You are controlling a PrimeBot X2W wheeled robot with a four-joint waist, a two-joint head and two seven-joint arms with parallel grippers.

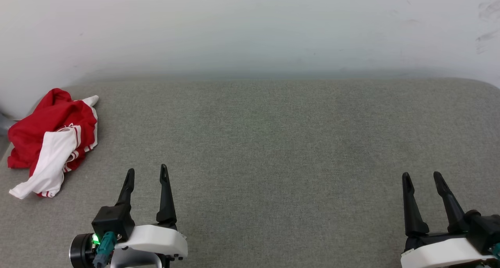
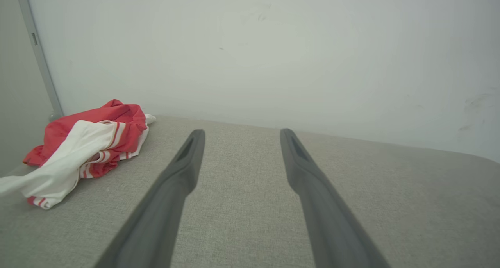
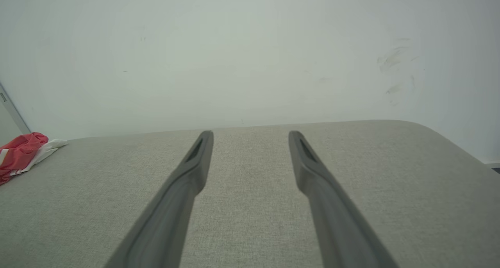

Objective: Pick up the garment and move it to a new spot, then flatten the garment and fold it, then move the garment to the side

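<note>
Head: I see one garment, a crumpled red-and-white heap at the far left corner of the grey fabric surface. Print unreadable. Two grippers at the near edge, left gripper and right gripper, both spread, holding nothing.
Left wrist: garment left of the left gripper, apart.
Right wrist: garment at the far left edge, well apart from the right gripper.

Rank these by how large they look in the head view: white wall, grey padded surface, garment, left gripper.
1. Grey padded surface.
2. White wall.
3. Garment and left gripper: similar spread. The gripper is nearer the camera and cut off by the frame edge, so these two are left unranked.
</note>
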